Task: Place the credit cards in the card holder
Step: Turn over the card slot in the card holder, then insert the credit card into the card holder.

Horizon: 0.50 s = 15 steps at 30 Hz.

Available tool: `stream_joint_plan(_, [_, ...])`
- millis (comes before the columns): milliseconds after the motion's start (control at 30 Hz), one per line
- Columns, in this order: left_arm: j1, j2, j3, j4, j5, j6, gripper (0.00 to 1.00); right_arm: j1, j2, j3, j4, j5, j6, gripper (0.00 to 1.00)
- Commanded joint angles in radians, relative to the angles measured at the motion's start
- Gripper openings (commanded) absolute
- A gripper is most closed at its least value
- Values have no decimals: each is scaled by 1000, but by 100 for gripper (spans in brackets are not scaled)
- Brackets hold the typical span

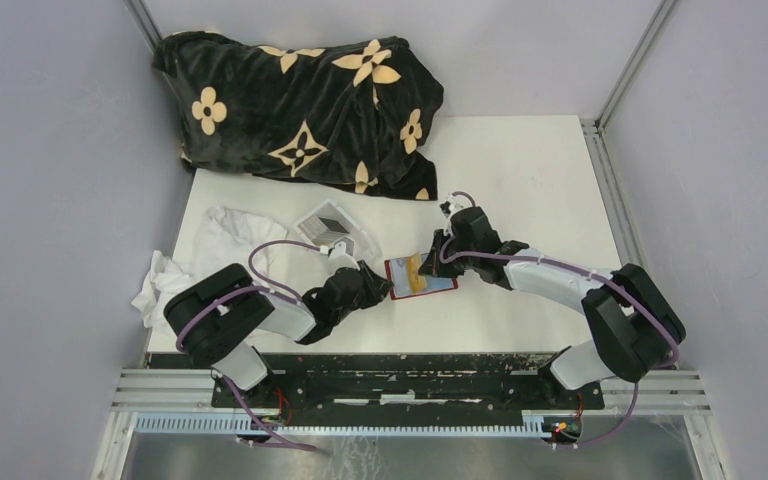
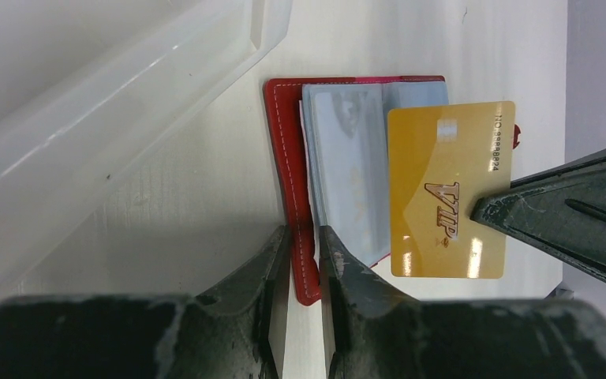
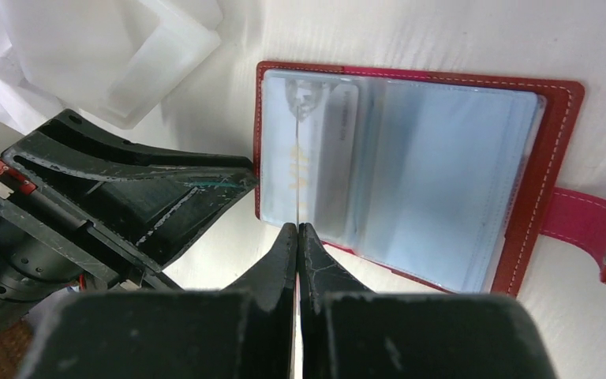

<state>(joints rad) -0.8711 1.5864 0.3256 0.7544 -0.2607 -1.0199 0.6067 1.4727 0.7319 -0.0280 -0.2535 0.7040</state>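
Right gripper (image 3: 297, 230) with gold card (image 2: 442, 181), long axis along fold of card holder (image 3: 554, 150)

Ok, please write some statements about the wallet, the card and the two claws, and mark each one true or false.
1. The red wallet lies open on the table. True.
2. The right claw holds a blue card. False: it is shut on a yellow card marked VIP.
3. The left claw grips the wallet's edge. True.
4. The clear box stands on the wallet. False: it stands on the table near the wallet.
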Motion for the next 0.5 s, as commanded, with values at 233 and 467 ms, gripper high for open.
stream_joint_plan(233, [-3, -58, -17, -36, -28, 27, 27, 15, -25, 55, -42, 106, -53, 1])
stream_joint_plan(467, [-3, -68, -6, -59, -37, 43, 26, -41, 4, 49, -22, 71, -60, 1])
